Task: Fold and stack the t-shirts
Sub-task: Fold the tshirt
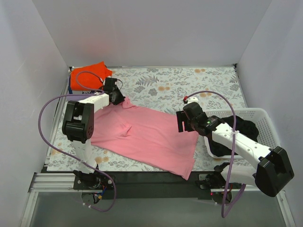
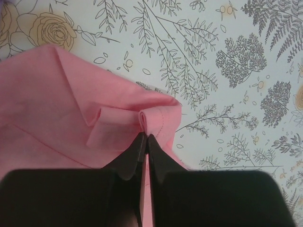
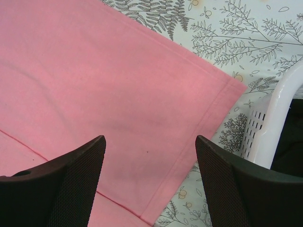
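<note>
A light pink t-shirt [image 1: 147, 137] lies spread flat on the flowered tablecloth. My left gripper [image 1: 118, 98] is shut on a fold of its far left corner; the left wrist view shows the black fingertips [image 2: 137, 146] pinching pink cloth [image 2: 71, 113]. My right gripper [image 1: 185, 124] is open and empty, hovering over the shirt's right edge; the right wrist view shows the pink shirt [image 3: 94, 80] and its hem between the fingers [image 3: 80, 165]. A folded orange-red t-shirt [image 1: 91, 74] lies at the far left corner.
A white mesh basket [image 1: 258, 116] with dark garments [image 1: 241, 125] stands at the right, and its rim [image 3: 274, 123] is close to my right gripper. White walls enclose the table. Purple cables loop off both arms.
</note>
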You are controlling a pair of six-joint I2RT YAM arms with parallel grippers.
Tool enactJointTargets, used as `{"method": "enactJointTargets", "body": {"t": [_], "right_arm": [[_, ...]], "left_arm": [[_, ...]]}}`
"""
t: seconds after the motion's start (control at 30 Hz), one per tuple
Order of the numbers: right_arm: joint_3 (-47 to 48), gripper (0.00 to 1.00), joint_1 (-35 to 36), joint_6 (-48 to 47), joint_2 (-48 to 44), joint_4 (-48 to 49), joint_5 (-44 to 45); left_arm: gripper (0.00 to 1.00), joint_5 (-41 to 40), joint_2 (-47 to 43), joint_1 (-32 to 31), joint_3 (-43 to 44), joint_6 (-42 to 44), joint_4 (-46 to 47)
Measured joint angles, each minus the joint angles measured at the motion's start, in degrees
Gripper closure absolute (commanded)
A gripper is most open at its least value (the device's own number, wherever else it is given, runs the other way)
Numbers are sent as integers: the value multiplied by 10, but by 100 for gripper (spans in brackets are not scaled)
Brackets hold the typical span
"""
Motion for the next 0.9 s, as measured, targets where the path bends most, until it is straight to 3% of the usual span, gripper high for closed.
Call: {"method": "enactJointTargets", "body": {"t": [0.23,0.57,0.9], "right_arm": [[0,17,-7,-5,10,0,3],[39,17,-19,-15,106,11,14],[72,18,-22,8,196,26,34]], "left_arm": [[100,2,-18,0,0,0,-5],[100,-2,-134,14,-13,14,-11],[100,0,-142,36,-39,30,-19]]}}
